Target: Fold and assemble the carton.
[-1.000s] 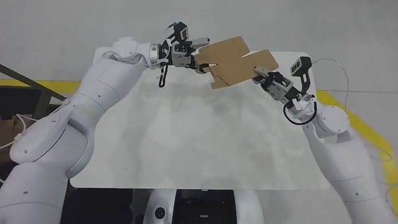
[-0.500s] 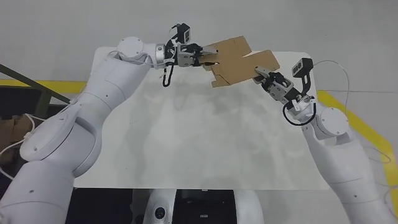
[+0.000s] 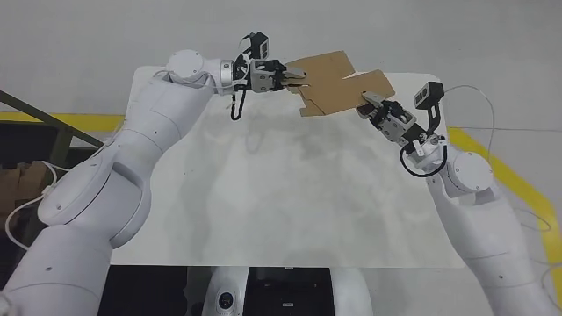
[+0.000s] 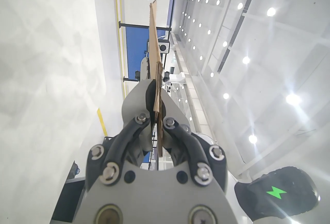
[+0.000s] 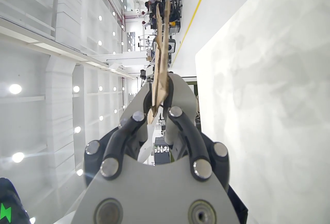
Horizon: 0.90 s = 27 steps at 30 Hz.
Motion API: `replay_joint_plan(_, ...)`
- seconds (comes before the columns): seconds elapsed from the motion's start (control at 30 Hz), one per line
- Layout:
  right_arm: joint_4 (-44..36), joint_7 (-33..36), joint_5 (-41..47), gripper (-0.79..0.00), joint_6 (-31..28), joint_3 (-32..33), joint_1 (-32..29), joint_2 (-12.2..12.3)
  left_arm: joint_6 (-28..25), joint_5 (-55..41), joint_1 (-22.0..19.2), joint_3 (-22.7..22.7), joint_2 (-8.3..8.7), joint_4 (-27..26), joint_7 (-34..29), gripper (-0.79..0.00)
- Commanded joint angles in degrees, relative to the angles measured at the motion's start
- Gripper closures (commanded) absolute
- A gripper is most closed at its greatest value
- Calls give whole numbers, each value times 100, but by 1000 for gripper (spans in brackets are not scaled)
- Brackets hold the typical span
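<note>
The carton [image 3: 338,83] is hanging in the air over the far edge of the counter [image 3: 290,193], not resting on it. It is lying nearly level and spanning the gap between the two arms. From above it is showing as a flat brown blank with stepped flaps at its ends. Seen edge-on from the wrists it is appearing as a thin sheet of stacked layers, which are parting a little near the right arm's grip.

The left tool [image 3: 294,75] is pinching one end of the carton, its fingers closed down onto the cardboard with the sheet running between the pads. The right tool [image 3: 367,101] is holding the opposite end more loosely, jaws opening slightly around the board. Both grips are sitting at the edges, leaving the middle unsupported.

As a judgement, the work is sitting at an early stage. The blank is lifted and held at both ends, but no walls are standing and no box shape is showing. Opening the layers into a sleeve, folding the flaps and closing them all seem to be remaining.
</note>
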Motion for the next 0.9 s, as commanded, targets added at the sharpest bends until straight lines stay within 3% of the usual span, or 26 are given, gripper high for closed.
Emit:
replay_joint_plan(0.0, 92, 206, 83, -785, -185, 114, -14, 9, -43, 37, -42, -66, -2, 92, -116, 0)
replay_joint_plan(0.17, 627, 1038, 343, -785, -817, 401, 63, 35, -210, 260, -191, -209, 32, 302, -667, 0)
replay_joint_plan(0.33, 1586, 2170, 544, -785, -901, 381, 545, 36, -504, 548, -333, -313, 84, 376, -1452, 0)
replay_joint_plan(0.47, 2432, 3537, 579, -785, -857, 121, 1163, 12, -404, 1054, -386, -283, 143, 75, -1637, 0)
replay_joint_plan(0.67, 3199, 5079, 320, -785, -1409, -258, 1800, -37, -404, 1314, -194, -264, 324, -568, -1637, 0)
replay_joint_plan(0.73, 3276, 5294, 196, -785, -1556, -360, 1881, -50, -404, 1244, -119, -268, 381, -698, -1637, 0)
replay_joint_plan(0.87, 2867, 5031, -214, -785, -1819, -555, 1782, -36, -404, 1086, -14, -247, 483, -844, -1637, 0)
